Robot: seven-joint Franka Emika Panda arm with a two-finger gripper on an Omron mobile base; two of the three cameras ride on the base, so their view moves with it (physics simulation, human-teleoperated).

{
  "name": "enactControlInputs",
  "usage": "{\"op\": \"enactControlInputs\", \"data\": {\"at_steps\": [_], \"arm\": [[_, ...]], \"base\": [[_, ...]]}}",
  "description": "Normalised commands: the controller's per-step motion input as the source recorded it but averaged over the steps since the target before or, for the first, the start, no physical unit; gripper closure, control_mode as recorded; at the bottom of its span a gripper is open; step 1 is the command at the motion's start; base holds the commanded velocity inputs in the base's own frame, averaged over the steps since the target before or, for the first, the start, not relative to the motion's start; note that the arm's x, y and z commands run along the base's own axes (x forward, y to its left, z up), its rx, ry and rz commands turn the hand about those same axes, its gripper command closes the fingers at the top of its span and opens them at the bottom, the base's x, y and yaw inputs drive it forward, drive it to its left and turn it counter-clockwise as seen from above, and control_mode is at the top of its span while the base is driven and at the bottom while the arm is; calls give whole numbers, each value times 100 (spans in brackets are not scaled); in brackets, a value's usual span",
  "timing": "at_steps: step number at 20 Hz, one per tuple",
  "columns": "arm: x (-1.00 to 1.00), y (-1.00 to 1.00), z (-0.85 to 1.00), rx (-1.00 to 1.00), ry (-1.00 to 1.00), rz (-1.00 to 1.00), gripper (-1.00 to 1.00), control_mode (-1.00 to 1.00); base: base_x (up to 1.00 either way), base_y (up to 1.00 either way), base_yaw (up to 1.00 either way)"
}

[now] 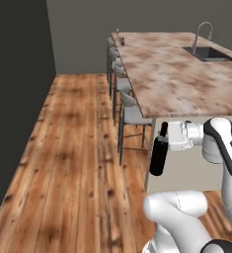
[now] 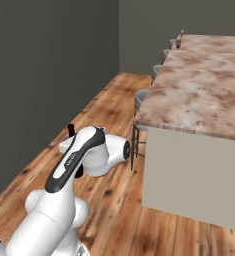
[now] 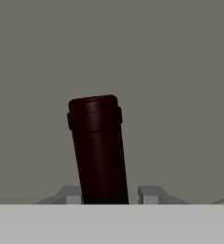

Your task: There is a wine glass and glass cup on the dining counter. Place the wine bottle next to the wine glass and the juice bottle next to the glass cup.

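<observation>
In the left base view, the arm reaches sideways at counter-edge height, and the gripper (image 1: pixel 163 139) is clamped on the neck of the wine bottle (image 1: pixel 159 155). The tall black bottle hangs nearly upright in the air beside the grey end wall of the dining counter (image 1: pixel 176 79). A row of stools (image 1: pixel 130 113) lines the counter's left side, and a sink (image 1: pixel 209 53) sits at its far right.

In the right base view, the white arm hides most of the bottle; its dark top (image 2: pixel 71 130) pokes up behind the forearm, above the wooden floor (image 2: pixel 109 105).

In the hand view, the bottle's dark red neck (image 3: pixel 96 147) rises, slightly tilted, between the two fingers (image 3: pixel 149 194).
</observation>
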Motion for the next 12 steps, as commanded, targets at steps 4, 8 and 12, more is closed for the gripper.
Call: {"op": "enactControlInputs", "data": {"at_steps": [4, 8, 12], "arm": [[0, 0, 0, 0, 0, 0, 100, 100], [0, 0, 0, 0, 0, 0, 100, 100], [0, 0, 0, 0, 0, 0, 100, 100]], "base": [[68, 51, -3], [71, 60, -9], [63, 67, -7]]}}
